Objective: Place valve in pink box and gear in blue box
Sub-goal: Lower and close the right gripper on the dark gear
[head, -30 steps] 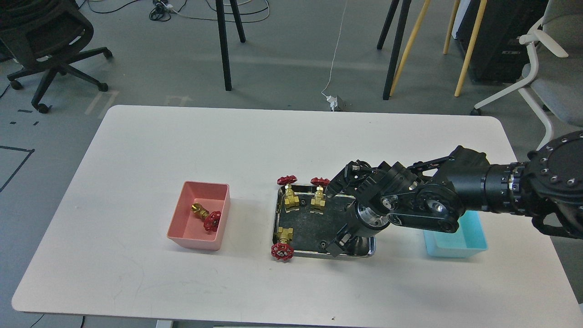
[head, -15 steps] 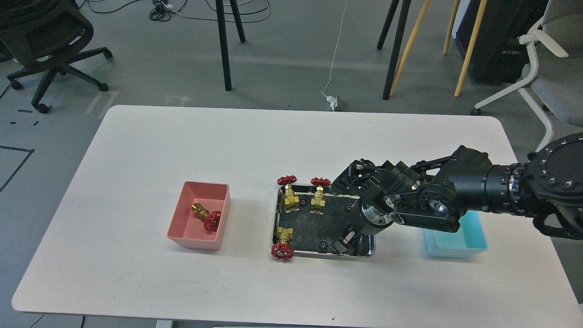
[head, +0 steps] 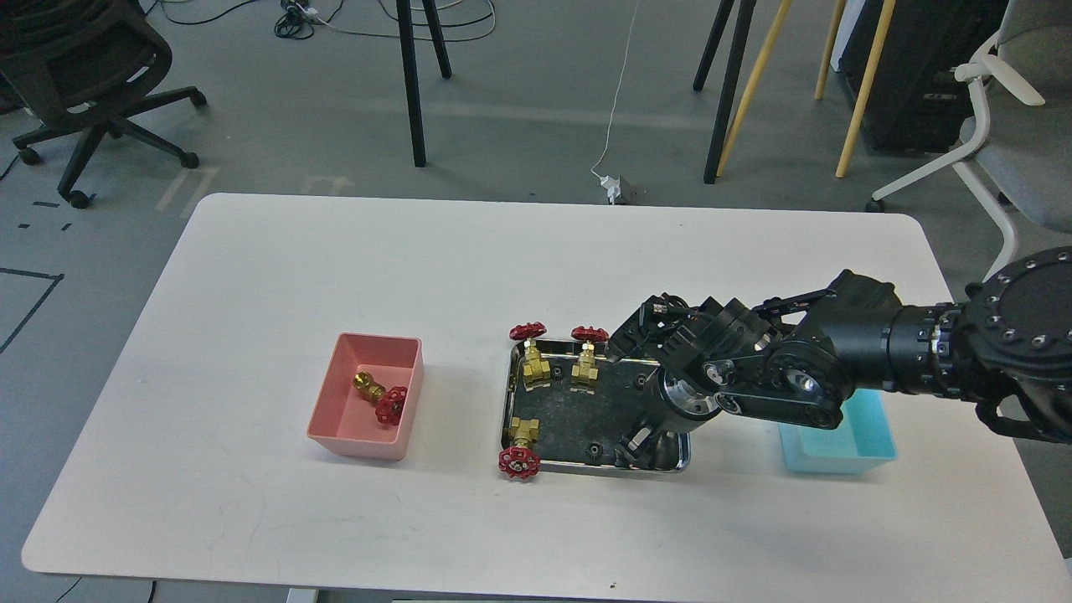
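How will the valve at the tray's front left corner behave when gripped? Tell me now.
The valve looks solid brass, so probably stiff and heavy for its size. Its round red handwheel overhangs the steel tray rim, so it may pivot or roll if nudged.

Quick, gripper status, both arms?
Left gripper: not in view.
Right gripper: down over the near right corner of the steel tray; too dark and end-on to tell whether it is open, closed or holding anything.
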### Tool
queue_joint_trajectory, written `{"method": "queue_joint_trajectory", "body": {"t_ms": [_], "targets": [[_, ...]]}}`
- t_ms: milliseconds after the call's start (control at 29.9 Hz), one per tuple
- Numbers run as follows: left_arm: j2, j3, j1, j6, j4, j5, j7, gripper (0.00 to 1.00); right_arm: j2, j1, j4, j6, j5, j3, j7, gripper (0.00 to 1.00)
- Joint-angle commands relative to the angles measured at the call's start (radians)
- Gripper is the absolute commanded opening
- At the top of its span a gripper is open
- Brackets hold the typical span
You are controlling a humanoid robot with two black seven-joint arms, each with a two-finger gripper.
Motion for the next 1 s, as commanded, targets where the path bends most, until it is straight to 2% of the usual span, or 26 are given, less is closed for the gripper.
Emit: {"method": "queue_joint_trajectory", "body": {"t_ms": [0, 234, 835, 969], "targets": [[0.000, -0.001, 0.000, 0.001, 0.000, 0.000, 0.000, 0.94, 0.001, 0.001, 0.000, 0.000, 0.000, 0.000, -0.001, 0.43], [0.000, -0.001, -0.002, 0.000, 0.018, 0.000, 0.000, 0.94, 0.001, 0.008, 0.009, 0.000, 0.001, 0.000, -0.005, 0.38], [0.002, -0.001, -0.002, 0.000, 0.021, 0.000, -0.001, 0.94, 0.001, 0.010, 0.012, 0.000, 0.003, 0.000, -0.004, 0.40], [0.002, 0.000, -0.008, 0.000, 0.021, 0.000, 0.000, 0.94, 0.001, 0.010, 0.020, 0.000, 0.005, 0.000, -0.004, 0.37]]}}
